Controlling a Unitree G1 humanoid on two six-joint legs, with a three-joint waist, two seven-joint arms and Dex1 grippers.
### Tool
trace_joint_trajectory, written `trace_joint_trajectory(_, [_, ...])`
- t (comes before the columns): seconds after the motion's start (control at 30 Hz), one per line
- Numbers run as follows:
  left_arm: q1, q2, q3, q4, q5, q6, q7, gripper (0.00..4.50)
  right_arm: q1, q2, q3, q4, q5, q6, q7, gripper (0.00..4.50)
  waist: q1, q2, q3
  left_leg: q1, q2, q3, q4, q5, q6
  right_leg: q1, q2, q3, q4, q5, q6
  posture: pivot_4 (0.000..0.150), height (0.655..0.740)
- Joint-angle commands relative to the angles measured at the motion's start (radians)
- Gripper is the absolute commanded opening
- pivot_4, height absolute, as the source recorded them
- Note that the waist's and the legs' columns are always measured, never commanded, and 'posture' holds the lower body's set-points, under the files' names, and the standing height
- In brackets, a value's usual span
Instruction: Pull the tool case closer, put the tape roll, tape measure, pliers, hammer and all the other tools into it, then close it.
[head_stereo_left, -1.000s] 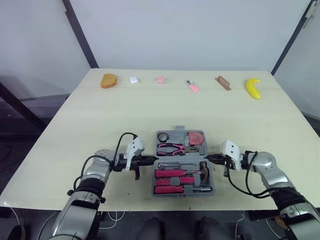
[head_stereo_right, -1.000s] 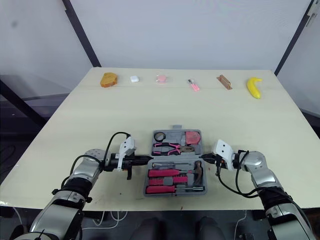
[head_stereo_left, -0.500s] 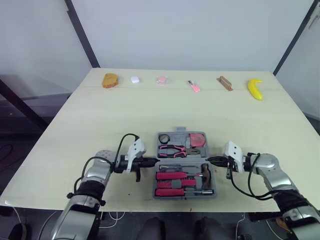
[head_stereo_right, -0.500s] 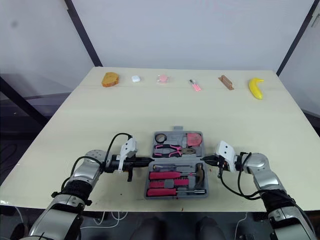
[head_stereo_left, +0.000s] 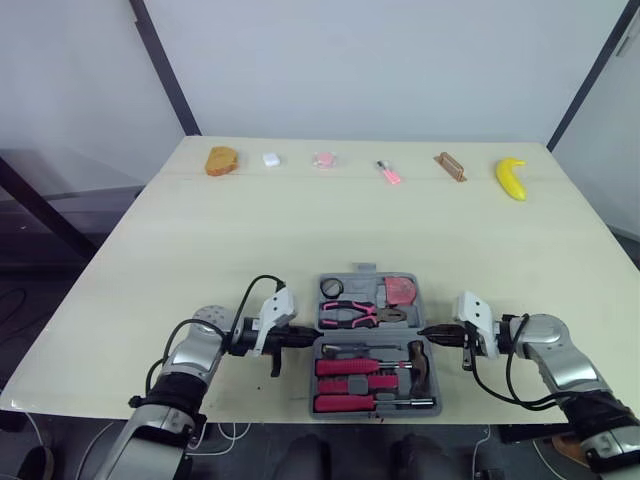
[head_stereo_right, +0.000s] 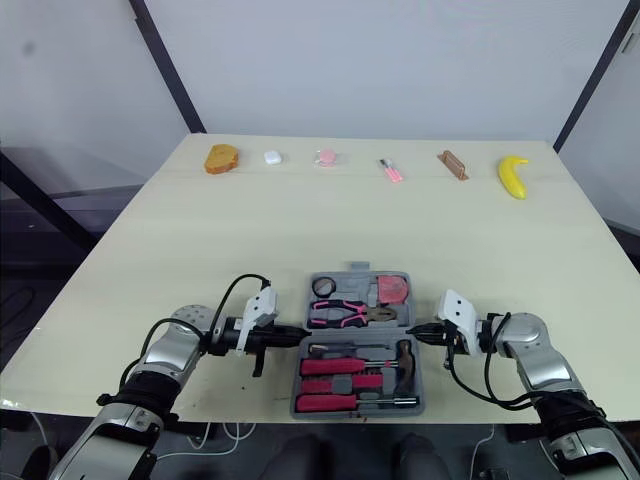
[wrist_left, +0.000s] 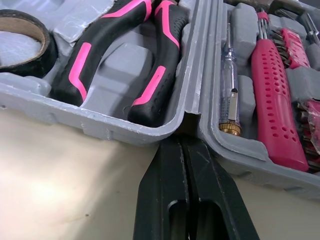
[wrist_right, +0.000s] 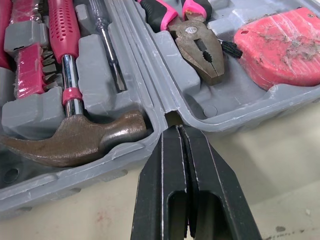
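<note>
The grey tool case (head_stereo_left: 370, 339) lies open near the table's front edge. Its far half holds the black tape roll (head_stereo_left: 331, 288), the pink-handled pliers (head_stereo_left: 358, 314) and the pink tape measure (head_stereo_left: 401, 289). The near half holds the hammer (head_stereo_left: 415, 358) and pink screwdrivers (head_stereo_left: 350, 367). My left gripper (head_stereo_left: 308, 337) is shut, with its tip against the hinge notch on the case's left side (wrist_left: 181, 142). On the right side my right gripper (head_stereo_left: 424, 331) is shut too, its tip at the matching hinge notch (wrist_right: 175, 131).
Along the table's far edge lie a brown bread-like piece (head_stereo_left: 220, 160), a small white item (head_stereo_left: 270, 158), a pink item (head_stereo_left: 322, 159), a pink stick (head_stereo_left: 386, 172), a wooden block (head_stereo_left: 446, 165) and a banana (head_stereo_left: 511, 176). The case's near side is close to the table's front edge.
The open case has slid toward me and slightly right, with both shut grippers moving along at its hinge ends.
</note>
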Motion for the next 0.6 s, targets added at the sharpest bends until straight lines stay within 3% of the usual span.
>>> trace_joint_trajectory(0.03, [0.017, -0.020, -0.056, -0.039, 0.003, 0.003, -0.031, 0.00, 0.018, 0.005, 0.020, -0.059, 0.033, 0.015, 0.033, 0.05, 0.000, 0.000, 0.000, 0.000, 0.000, 0.000, 0.000, 0.000, 0.000, 0.000, 0.000, 0.000, 0.000, 0.000, 0.000, 0.150, 0.7400])
trace_joint_trajectory(0.6, [0.014, -0.015, -0.034, -0.015, 0.008, -0.007, 0.002, 0.00, 0.023, -0.007, 0.001, -0.062, 0.025, 0.006, 0.011, 0.05, 0.000, 0.000, 0.000, 0.000, 0.000, 0.000, 0.000, 0.000, 0.000, 0.000, 0.000, 0.000, 0.000, 0.000, 0.000, 0.150, 0.7400])
